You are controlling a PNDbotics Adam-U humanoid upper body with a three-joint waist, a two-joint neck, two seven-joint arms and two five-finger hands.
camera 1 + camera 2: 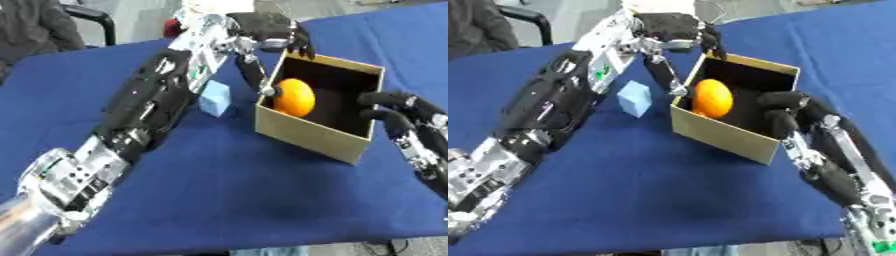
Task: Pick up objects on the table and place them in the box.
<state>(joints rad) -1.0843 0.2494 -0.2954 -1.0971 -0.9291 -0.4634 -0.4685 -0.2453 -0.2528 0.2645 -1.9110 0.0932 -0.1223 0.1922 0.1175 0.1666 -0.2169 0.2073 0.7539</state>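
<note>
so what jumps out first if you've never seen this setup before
The bright orange ball stands out first, sitting inside the open cardboard box on the blue table. The left hand hangs over the box's far left corner with a finger reaching down beside the ball, and the right hand curls over the box's right rim. A light blue cube lies on the cloth just left of the box.

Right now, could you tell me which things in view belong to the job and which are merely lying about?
Belonging to the job:
orange ball, in the box
cardboard box
light blue cube, on the table beside the box
left hand
right hand

Lying about:
blue tablecloth
black chair behind the table
</note>
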